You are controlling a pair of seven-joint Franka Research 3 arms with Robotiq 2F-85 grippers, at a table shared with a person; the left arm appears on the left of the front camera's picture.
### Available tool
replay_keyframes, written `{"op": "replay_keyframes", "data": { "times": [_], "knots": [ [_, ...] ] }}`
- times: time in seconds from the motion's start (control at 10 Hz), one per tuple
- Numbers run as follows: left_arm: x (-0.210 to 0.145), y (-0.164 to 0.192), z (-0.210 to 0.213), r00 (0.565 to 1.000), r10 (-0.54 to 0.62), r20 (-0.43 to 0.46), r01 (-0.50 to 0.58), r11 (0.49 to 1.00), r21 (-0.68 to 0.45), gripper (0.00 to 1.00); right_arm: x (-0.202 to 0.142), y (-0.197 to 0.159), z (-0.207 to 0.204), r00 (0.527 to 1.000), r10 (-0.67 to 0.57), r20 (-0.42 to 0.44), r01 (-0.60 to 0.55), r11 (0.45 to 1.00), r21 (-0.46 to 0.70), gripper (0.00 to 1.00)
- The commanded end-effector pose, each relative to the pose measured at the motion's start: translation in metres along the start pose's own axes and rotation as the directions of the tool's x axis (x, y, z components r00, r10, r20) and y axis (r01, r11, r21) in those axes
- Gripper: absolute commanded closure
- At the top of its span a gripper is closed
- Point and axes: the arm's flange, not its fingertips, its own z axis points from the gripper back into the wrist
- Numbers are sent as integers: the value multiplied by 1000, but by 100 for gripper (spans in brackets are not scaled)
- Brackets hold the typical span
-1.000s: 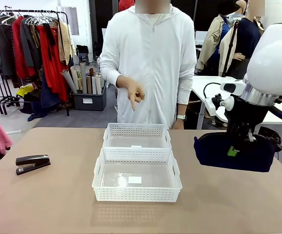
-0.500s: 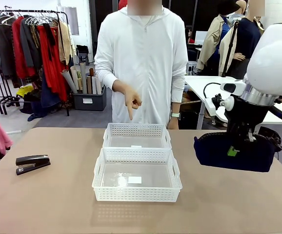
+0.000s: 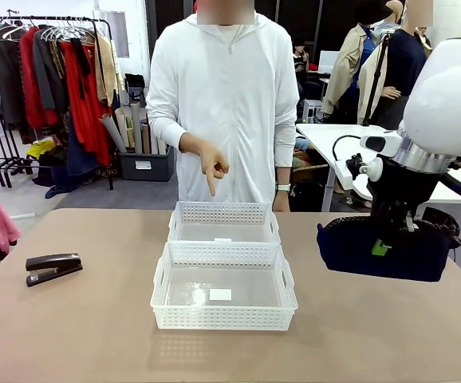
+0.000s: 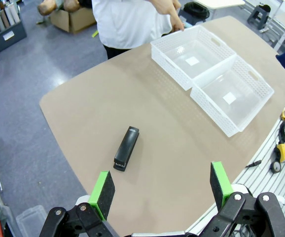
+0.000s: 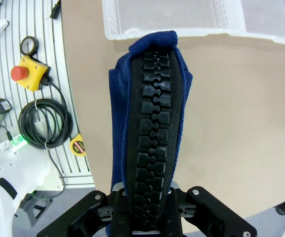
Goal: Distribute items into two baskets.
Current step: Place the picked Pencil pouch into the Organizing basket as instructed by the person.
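My right gripper (image 3: 384,246) is shut on the dark navy pouch (image 3: 382,249), holding it in the air to the right of the baskets. In the right wrist view the pouch (image 5: 150,113) rises between the fingers, its black zipper facing me. One basket (image 3: 223,315) stands at the table's middle and another of the same size (image 3: 223,211) right behind it, both with nothing in them. A black stapler (image 3: 53,266) lies at the table's left. My left gripper (image 4: 161,187) hangs open high up, off to the side of the stapler (image 4: 126,147). The person's hand (image 3: 214,167) points down at the rear basket.
The person in white stands at the far side behind the baskets (image 4: 209,76). A clothes rack (image 3: 47,72) and another table (image 3: 338,140) lie beyond. Cables and a red stop button (image 5: 30,78) lie on a ribbed board beside the table's edge.
The person has shifted slightly left and lowered the pointing hand toward the rear basket. Both arms and the pouch have stayed still.
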Motion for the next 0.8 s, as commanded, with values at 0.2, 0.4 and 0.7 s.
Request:
{"op": "replay_keyframes", "data": {
  "times": [0.2, 0.4, 0.7],
  "knots": [
    [1, 1, 0, 1000, -8, 11, 8, 1000, -10, 0, 0, 0, 0, 1000, 0, 0, 0, 1000, 0, 100],
    [1, 1, 0, 1000, -8, 11, 8, 1000, -10, 0, 11, -11, -2, 999, 27, 24, -27, 1000, -8, 100],
    [1, 1, 0, 1000, -8, 11, 8, 1000, -10, 0, 35, -30, -6, 996, 84, 40, -83, 996, -42, 100]
  ]
}}
